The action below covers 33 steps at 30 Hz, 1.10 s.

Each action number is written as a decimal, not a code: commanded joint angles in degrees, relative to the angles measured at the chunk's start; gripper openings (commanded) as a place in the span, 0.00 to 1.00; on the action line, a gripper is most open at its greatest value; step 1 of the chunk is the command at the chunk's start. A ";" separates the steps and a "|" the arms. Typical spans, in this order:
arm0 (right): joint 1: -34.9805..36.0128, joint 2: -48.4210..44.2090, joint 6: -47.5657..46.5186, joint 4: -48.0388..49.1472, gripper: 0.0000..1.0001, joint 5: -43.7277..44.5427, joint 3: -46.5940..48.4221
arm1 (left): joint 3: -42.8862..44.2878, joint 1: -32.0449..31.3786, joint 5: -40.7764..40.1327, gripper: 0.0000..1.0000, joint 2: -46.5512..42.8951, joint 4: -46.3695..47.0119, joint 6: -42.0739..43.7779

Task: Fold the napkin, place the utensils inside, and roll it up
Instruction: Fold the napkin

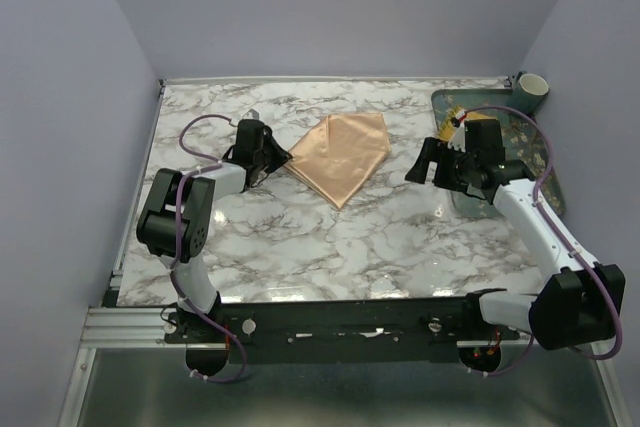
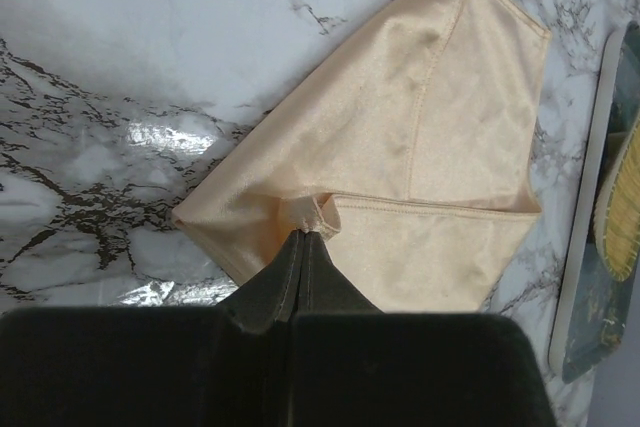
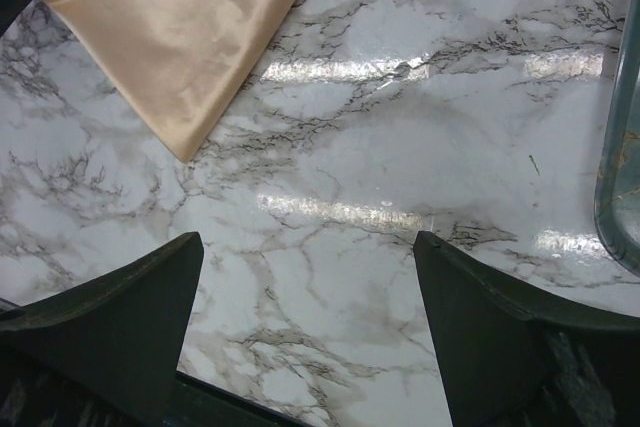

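1. Risk of slip. The left end effector [image 2: 303,241] had its fingers pressed together on one puckered corner of the plain peach-orange thin cloth napkin [image 2: 400,167]. Only a small bite of hem appeared to be held. The fabric looked slick, so a quick pull would probably draw the corner out of the pinch.
2. Risk of dragging. The right end effector [image 3: 305,247] hung with its fingers wide apart over bare white-and-grey marble worktop [image 3: 400,147], holding nothing. The napkin lay well ahead of it and to its left, untouched. With nothing pinning the far side, a lift or pull from the left end effector could slide the whole cloth across the glossy surface and not crease it.
3. Risk to the existing fold. It could not be told whether the pinch caught both layers or one. If one, the layers might shear apart and the fold open.
4. Risk of contact. The dark teal rectangular tray [image 1: 530,137] sat just beside and behind the right end effector, so a careless swing might strike its rim. No utensils could be made out.
5. Appearance of the napkin. It lay flat directly in front of the left end effector's fingertips, already doubled into a rough kite shape. A stitched hem ran across the layer nearest the fingers, and a second seam ran away from them. The surface showed a satin sheen, soft shallow wrinkles and a small gather at the held corner.
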 commanded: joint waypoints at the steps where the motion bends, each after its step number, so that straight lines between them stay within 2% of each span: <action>1: 0.63 1.24 -0.92 1.55 0.94 -1.35 -0.44 | 1.20 0.74 -2.89 0.00 0.29 -2.37 0.56; 17: 3.09 4.41 -0.65 3.49 0.94 -1.09 -1.41 | 0.85 1.27 -3.51 0.00 0.56 -2.81 1.35; 27: 4.58 9.41 -0.83 5.50 0.94 -0.65 0.18 | 2.08 1.36 -4.12 0.00 0.82 -4.74 1.70; 29: 5.19 12.03 -0.48 7.34 0.94 -0.56 1.23 | 2.52 1.36 -4.38 0.04 0.73 -5.71 2.31; 33: 7.13 19.68 3.37 16.65 0.94 -3.10 2.98 | 4.54 1.36 -7.54 0.36 -1.02 -10.36 3.81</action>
